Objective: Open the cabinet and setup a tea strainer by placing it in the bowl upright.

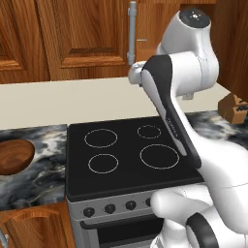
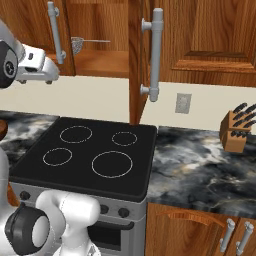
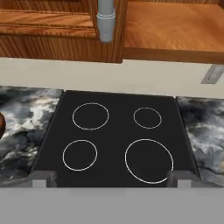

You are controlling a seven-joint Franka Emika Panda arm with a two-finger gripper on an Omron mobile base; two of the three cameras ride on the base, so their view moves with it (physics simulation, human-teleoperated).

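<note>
Cabinet (image 2: 135, 60) door open, tea strainer (image 2: 78, 45) on shelf inside, bowl (image 1: 14, 156) on counter (image 1: 29, 179); fingers (image 3: 37, 179) spread, empty.

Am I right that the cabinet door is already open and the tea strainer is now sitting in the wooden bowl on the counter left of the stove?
Not quite. The cabinet door is open, but the tea strainer is on the cabinet shelf, as the right base view shows. The wooden bowl on the counter left of the stove shows no strainer in the left base view.
</note>
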